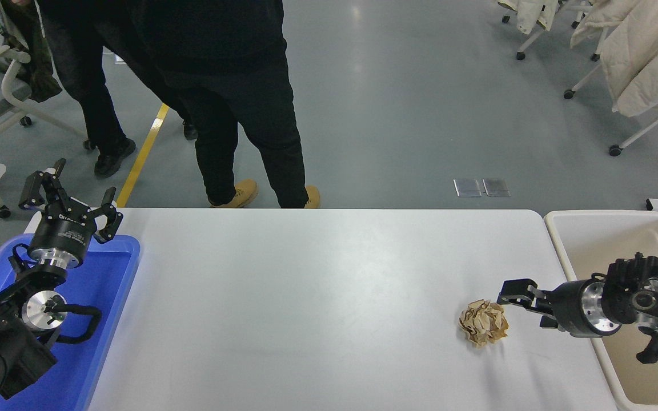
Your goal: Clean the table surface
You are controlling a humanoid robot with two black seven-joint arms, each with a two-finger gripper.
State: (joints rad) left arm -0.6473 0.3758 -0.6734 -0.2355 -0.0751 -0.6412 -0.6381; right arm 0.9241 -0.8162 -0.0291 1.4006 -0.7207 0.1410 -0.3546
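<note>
Paper ball [484,323] on table surface [306,297], right side.

The left arm enters from the frame's lower left corner and rises to its wrist, ending in the left gripper [72,197] at the left edge, fingers spread wide and pointing up the frame. The right arm comes in from the right edge at mid-height, lying nearly level and pointing left. The right gripper [516,295] sits at the lower right, parted.

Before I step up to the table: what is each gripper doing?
Left gripper: open, empty, above the blue tray.
Right gripper: beside the crumpled paper ball, not holding it; open.
</note>
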